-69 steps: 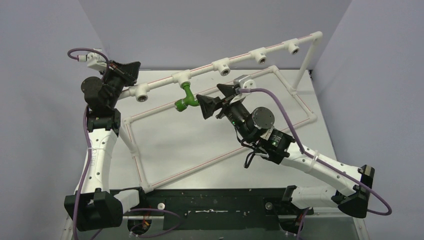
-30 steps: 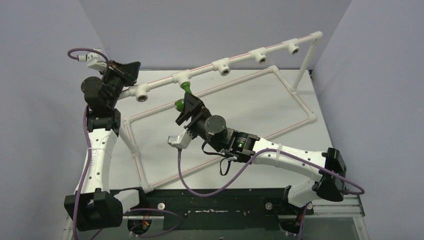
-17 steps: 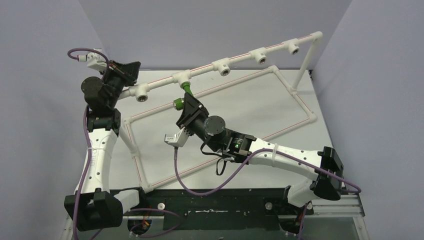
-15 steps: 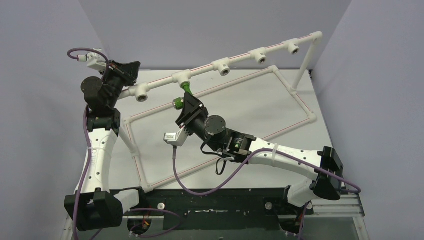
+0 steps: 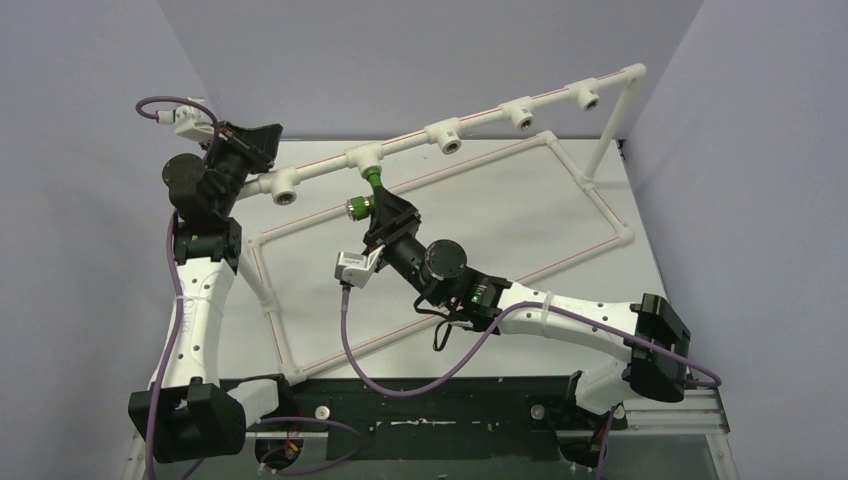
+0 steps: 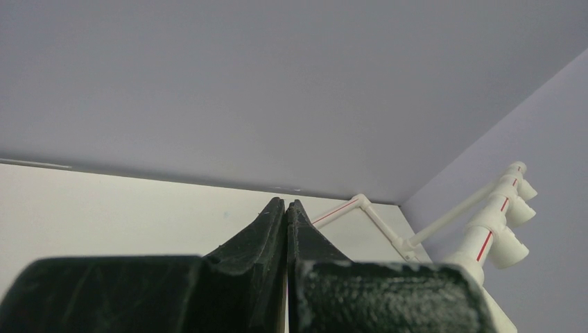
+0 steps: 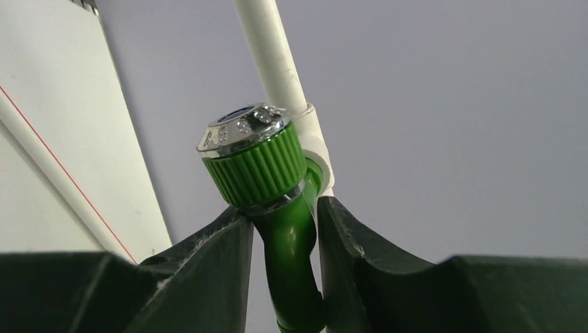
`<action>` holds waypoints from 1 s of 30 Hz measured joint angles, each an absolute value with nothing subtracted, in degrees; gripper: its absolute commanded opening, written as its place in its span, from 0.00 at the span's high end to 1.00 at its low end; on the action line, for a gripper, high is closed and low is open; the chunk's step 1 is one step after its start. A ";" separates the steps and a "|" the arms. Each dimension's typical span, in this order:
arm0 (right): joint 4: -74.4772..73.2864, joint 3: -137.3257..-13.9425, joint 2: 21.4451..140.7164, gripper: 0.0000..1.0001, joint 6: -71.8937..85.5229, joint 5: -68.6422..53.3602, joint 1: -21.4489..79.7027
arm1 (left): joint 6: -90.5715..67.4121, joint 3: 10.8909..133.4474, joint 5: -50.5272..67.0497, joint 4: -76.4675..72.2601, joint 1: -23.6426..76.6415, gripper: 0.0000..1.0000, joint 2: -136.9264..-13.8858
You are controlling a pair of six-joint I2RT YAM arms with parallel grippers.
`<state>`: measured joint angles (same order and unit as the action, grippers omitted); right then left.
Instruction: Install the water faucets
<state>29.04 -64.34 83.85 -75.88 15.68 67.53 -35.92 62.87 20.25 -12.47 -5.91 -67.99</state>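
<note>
Top external: the green faucet (image 5: 371, 186) hangs from a tee fitting (image 5: 364, 155) on the raised white pipe rail (image 5: 480, 118), with the right gripper (image 5: 385, 212) at its lower part. The left gripper (image 5: 266, 140) sits by the rail's left end. Left wrist: its fingers (image 6: 274, 222) are pressed together, holding nothing. Right wrist: both fingers (image 7: 222, 250) pinch the faucet's green neck, just below the ribbed, chrome-capped knob.

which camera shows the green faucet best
The right wrist view: the green faucet fills the middle, its ribbed collar and silver end clear, its body pinched by the right gripper. The top external view shows it small, partly hidden by that gripper, under a white tee. The left wrist view misses it.
</note>
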 measured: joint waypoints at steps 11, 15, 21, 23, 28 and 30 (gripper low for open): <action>42.19 -60.62 84.05 1.00 -41.34 22.96 67.55 | -35.99 62.85 20.14 -12.78 -6.15 1.00 -68.01; 49.39 -59.31 85.84 1.00 -24.97 29.26 67.70 | -35.94 62.85 20.01 -13.63 -6.17 1.00 -68.42; 54.43 -59.31 87.96 0.98 -17.52 33.47 68.75 | -35.92 62.85 20.12 -14.02 -6.35 1.00 -68.58; 54.43 -59.33 87.96 0.90 -18.52 33.43 69.12 | -35.92 62.85 20.18 -14.06 -6.37 1.00 -68.60; 52.64 -59.33 87.15 0.55 -21.71 32.67 69.14 | -35.94 62.85 20.34 -14.15 -6.37 1.00 -68.62; 50.74 -59.33 86.11 0.43 -23.31 31.75 69.12 | -35.97 62.83 20.40 -14.17 -6.37 1.00 -68.62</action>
<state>50.74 -59.33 86.11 -23.31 31.75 69.12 -35.97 62.83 20.40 -14.17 -6.37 -68.62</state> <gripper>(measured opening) 0.418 0.006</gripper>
